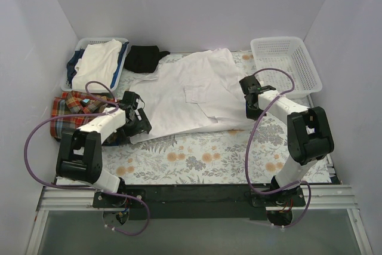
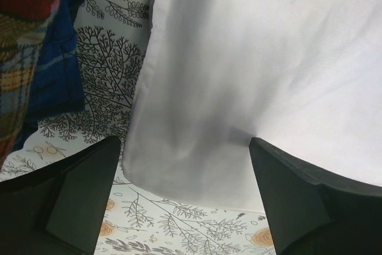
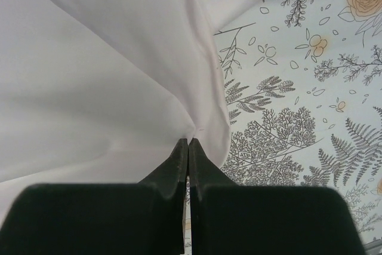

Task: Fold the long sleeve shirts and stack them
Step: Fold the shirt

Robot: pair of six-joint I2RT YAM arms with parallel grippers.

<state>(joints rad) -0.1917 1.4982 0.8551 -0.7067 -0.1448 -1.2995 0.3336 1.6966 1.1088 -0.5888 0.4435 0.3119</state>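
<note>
Your right gripper is closed on the white shirt, but only a thin pinch of cloth sits at the very fingertips, so a quick pull may let it slip out. Your left gripper is wide open, with the shirt's hem between its fingers. The plaid shirt lies just outside the left finger, and a sideways move could drag it.

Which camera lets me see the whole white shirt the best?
The top view: the white shirt lies spread out there, pocket and all. The left wrist view shows only its edge before the open left gripper. The right wrist view shows just a fold pinched in the right gripper.
</note>
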